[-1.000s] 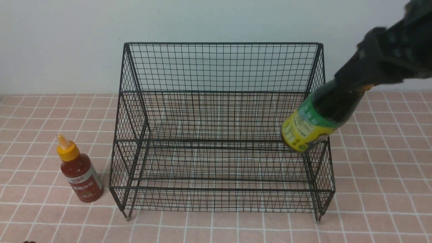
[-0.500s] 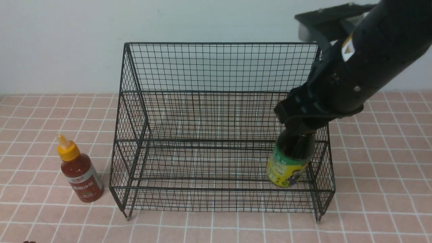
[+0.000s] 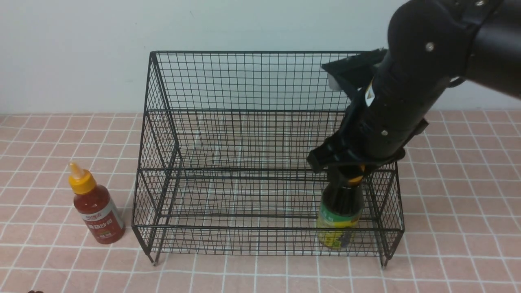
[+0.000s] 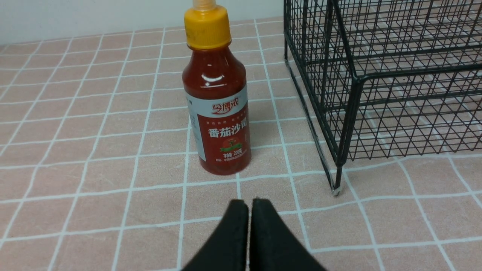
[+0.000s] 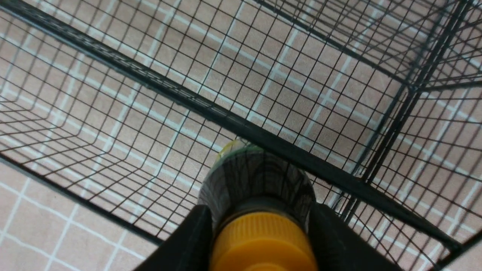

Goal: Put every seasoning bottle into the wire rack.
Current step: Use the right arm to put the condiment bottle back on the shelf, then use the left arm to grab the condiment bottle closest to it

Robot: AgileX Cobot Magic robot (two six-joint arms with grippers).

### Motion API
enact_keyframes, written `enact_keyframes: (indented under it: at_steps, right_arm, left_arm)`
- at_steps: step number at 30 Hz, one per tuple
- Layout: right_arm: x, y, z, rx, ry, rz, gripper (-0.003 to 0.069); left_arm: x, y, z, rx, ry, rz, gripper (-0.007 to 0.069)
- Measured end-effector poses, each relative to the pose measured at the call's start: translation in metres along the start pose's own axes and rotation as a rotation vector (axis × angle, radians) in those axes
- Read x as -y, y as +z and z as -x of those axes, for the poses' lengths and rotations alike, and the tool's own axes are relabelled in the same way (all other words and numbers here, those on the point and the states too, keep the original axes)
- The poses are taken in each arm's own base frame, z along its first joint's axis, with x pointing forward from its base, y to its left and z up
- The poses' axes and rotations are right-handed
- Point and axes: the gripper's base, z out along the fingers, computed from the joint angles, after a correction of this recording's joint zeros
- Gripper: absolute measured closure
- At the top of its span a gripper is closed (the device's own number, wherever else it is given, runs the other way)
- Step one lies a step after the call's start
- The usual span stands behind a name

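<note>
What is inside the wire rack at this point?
One thing shows in the wire rack: the dark sauce bottle, upright at the right end of the lower front tier, its neck in the right gripper. The arm covers part of the upper tier. The red sauce bottle stands outside.

1. The right arm (image 3: 411, 89) comes in from the upper right of the front view and bends steeply downward, so the wrist points almost straight down.
2. The right gripper (image 3: 346, 173) points down, and its two fingers (image 5: 188, 244) are clamped on either side of the dark sauce bottle (image 3: 339, 221) at its neck.
3. The left gripper (image 4: 248, 206) sits low and points forward. Its fingertips are pressed together and hold nothing.
</note>
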Motion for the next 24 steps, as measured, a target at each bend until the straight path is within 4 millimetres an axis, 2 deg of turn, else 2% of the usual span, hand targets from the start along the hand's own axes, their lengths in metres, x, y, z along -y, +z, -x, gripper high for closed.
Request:
enact_keyframes:
  at_steps: [3, 6, 9, 10, 12, 14, 17, 20, 21, 22, 23, 24]
  right_arm:
    - [0.0, 0.0, 0.002, 0.004, 0.001, 0.003, 0.034]
    - [-0.001, 0.001, 0.002, 0.007, 0.002, 0.006, 0.027]
    - [0.0, -0.002, 0.003, 0.024, -0.001, 0.002, 0.0151]
    - [0.0, -0.003, 0.002, 0.028, -0.001, 0.002, 0.0145]
    - [0.001, -0.025, 0.002, 0.088, -0.004, 0.003, 0.0085]
    - [0.001, -0.044, 0.0, 0.142, -0.004, 0.012, 0.0074]
    - [0.004, -0.089, -0.008, 0.269, -0.004, 0.025, 0.0085]
    - [0.01, -0.151, -0.033, 0.439, -0.005, 0.036, 0.0162]
    - [0.011, -0.158, -0.038, 0.461, -0.005, 0.037, 0.0169]
    - [0.015, -0.182, -0.053, 0.529, -0.002, 0.029, 0.0216]
    - [0.017, -0.189, -0.059, 0.551, 0.0, 0.021, 0.0243]
    - [0.023, -0.211, -0.078, 0.619, 0.017, 0.01, 0.0302]
  left_arm:
    - [0.0, 0.0, 0.0, 0.0, 0.0, 0.0, 0.0631]
    - [0.0, 0.0, 0.0, 0.0, 0.0, 0.0, 0.0631]
    - [0.0, 0.0, 0.0, 0.0, 0.0, 0.0, 0.0631]
    - [0.0, 0.0, 0.0, 0.0, 0.0, 0.0, 0.0631]
    - [0.0, 0.0, 0.0, 0.0, 0.0, 0.0, 0.0631]
    - [0.0, 0.0, 0.0, 0.0, 0.0, 0.0, 0.0631]
    - [0.0, 0.0, 0.0, 0.0, 0.0, 0.0, 0.0631]
    - [0.0, 0.0, 0.0, 0.0, 0.0, 0.0, 0.0631]
    - [0.0, 0.0, 0.0, 0.0, 0.0, 0.0, 0.0631]
    - [0.0, 0.0, 0.0, 0.0, 0.0, 0.0, 0.0631]
    - [0.0, 0.0, 0.0, 0.0, 0.0, 0.0, 0.0631]
    - [0.0, 0.0, 0.0, 0.0, 0.0, 0.0, 0.0631]
